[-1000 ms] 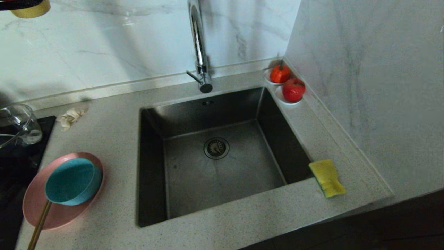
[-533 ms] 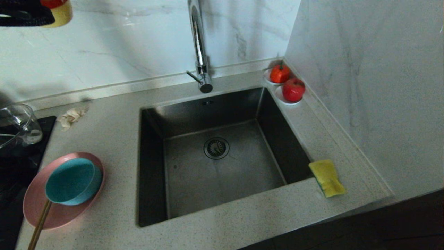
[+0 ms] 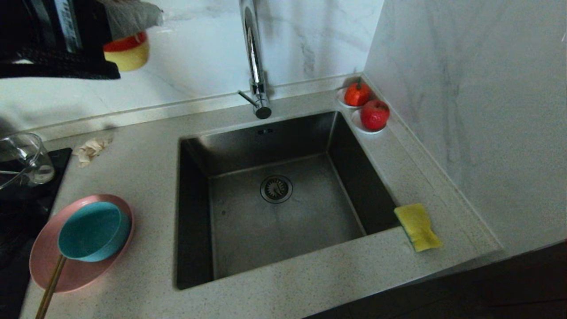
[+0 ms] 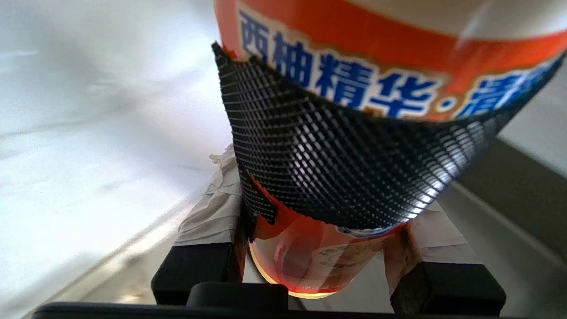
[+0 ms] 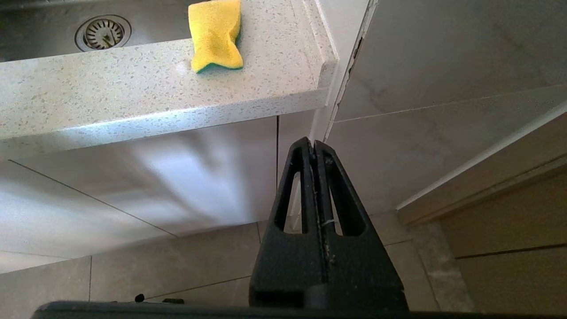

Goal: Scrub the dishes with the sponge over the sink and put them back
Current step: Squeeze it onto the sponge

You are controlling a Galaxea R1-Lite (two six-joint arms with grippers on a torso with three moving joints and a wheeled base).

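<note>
Currently left gripper (image 4: 319,261) half-open, clamped on a detergent bottle (image 4: 354,146), far left. Right gripper (image 5: 313,148) fully closed, empty, parked below the counter (image 5: 133,93).

Sink (image 3: 283,221) centre of table (image 3: 141,168); bowl (image 3: 94,231) on plate (image 3: 66,266) left; sponge (image 3: 417,227) on right rim.
</note>
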